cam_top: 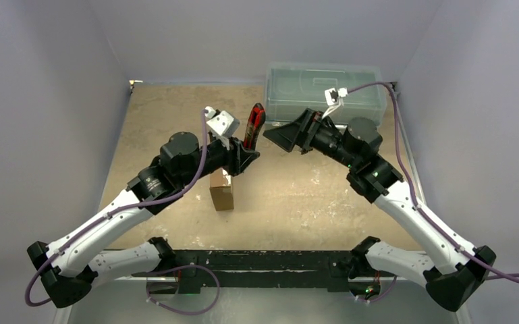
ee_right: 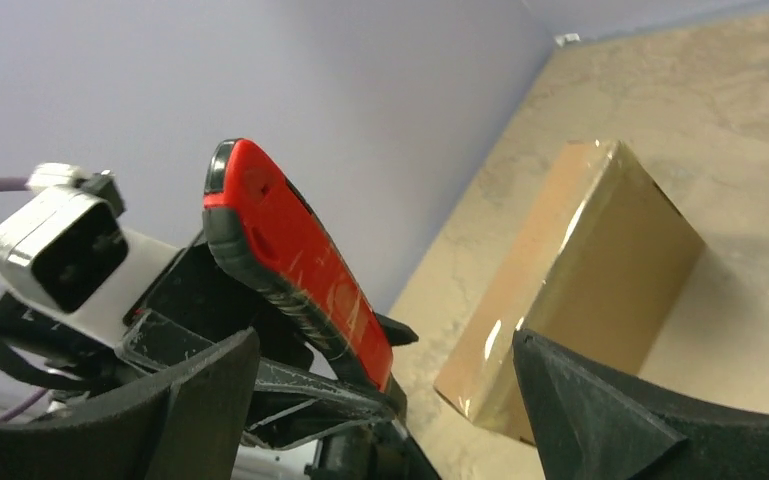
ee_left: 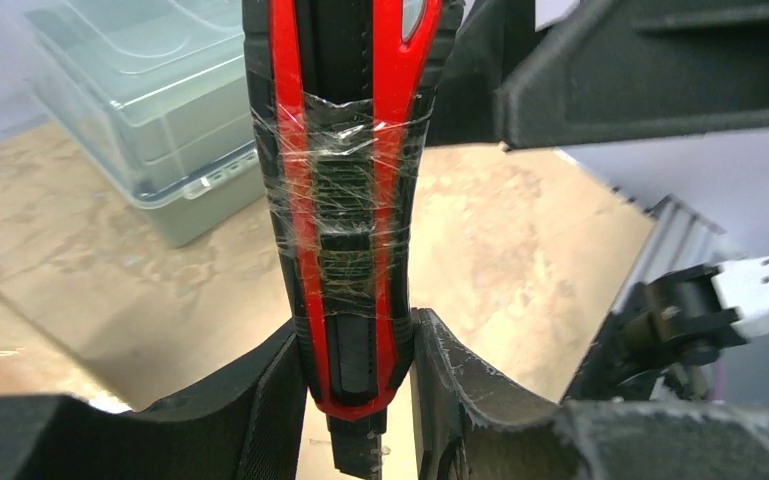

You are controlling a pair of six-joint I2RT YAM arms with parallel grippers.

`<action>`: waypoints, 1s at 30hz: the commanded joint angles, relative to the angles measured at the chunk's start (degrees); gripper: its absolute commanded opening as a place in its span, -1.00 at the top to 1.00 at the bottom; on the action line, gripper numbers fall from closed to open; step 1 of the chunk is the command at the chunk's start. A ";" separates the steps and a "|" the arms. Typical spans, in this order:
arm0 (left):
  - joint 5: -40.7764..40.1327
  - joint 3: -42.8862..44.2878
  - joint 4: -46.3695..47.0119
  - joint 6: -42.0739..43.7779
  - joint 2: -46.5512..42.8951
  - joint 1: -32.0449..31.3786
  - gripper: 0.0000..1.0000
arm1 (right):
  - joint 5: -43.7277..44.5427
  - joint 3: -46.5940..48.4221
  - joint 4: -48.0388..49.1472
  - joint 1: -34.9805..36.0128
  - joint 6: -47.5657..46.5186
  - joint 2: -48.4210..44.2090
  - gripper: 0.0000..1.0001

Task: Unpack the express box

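Observation:
The express box (cam_top: 221, 192) is a brown cardboard box wrapped in glossy tape. It stands on the table just below my left wrist and also shows in the right wrist view (ee_right: 585, 270). My left gripper (cam_top: 246, 159) is shut on the lower end of a red and black utility knife (cam_top: 254, 124) and holds it above the table, body pointing away. In the left wrist view (ee_left: 355, 350) the knife (ee_left: 348, 190) has clear tape round its slider. My right gripper (cam_top: 278, 135) is open and empty, facing the knife (ee_right: 300, 265) from the right.
A translucent grey-green lidded plastic bin (cam_top: 324, 91) sits at the back right, behind my right arm; it also shows in the left wrist view (ee_left: 150, 100). Grey walls enclose the table on three sides. The left wrist camera (ee_right: 55, 250) is close to my right gripper.

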 commanded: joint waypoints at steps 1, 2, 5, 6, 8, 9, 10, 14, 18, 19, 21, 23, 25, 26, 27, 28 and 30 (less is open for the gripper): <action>-5.71 7.48 -10.68 10.18 2.00 -1.33 1.00 | 2.28 11.24 -14.01 0.53 -5.71 4.01 -0.98; -6.82 8.68 -12.24 10.99 2.58 -1.61 1.00 | 1.27 13.01 -14.67 0.70 -6.50 4.93 -0.98; -9.77 11.35 -15.75 13.02 4.11 -2.37 1.00 | 1.82 16.16 -16.50 2.47 -7.45 6.95 -0.95; -10.74 11.90 -16.63 13.54 4.47 -2.62 1.00 | 2.33 17.05 -17.18 3.41 -7.94 7.51 -0.93; -11.93 12.93 -18.12 14.58 5.13 -2.91 1.00 | 4.69 18.12 -18.12 4.52 -8.05 8.11 -0.91; -11.98 13.37 -18.68 14.85 5.34 -3.10 1.00 | 5.45 18.49 -18.31 5.30 -8.12 8.61 -0.88; -11.92 13.54 -18.96 14.89 5.39 -3.34 1.00 | 5.56 19.16 -18.56 5.72 -8.28 9.32 -0.85; -12.00 13.21 -19.27 17.37 5.31 -3.89 1.00 | 4.32 22.94 -20.81 6.64 -7.96 14.34 -0.43; -13.47 12.09 -18.08 17.04 4.63 -4.17 1.00 | 5.79 23.78 -18.87 7.30 -6.58 16.00 -0.24; -13.48 11.74 -17.29 16.60 4.35 -4.28 1.00 | 5.85 23.72 -18.15 7.59 -6.16 16.36 -0.24; -13.48 11.05 -16.11 15.86 3.80 -4.27 1.00 | 6.46 22.23 -15.39 8.34 -4.72 16.51 -0.24; -13.32 10.76 -15.28 15.60 3.44 -4.28 1.00 | 7.31 19.59 -11.06 8.98 -3.01 15.98 -0.24; -13.15 10.26 -14.60 15.60 3.30 -4.29 1.00 | 7.83 16.77 -6.16 9.31 -0.69 15.45 -0.16; -13.06 10.07 -14.35 14.72 3.36 -4.27 1.00 | 8.16 15.33 -3.04 9.41 0.53 15.22 -0.11; -13.04 9.96 -14.24 13.84 3.38 -4.26 1.00 | 8.36 14.20 -0.65 9.47 1.43 15.08 -0.09; -12.99 9.80 -14.12 13.55 3.38 -4.32 1.00 | 8.48 13.30 0.95 9.51 2.20 15.17 -0.07; -12.82 9.41 -13.75 13.04 3.22 -4.35 1.00 | 8.70 12.45 2.81 9.54 3.49 15.86 0.00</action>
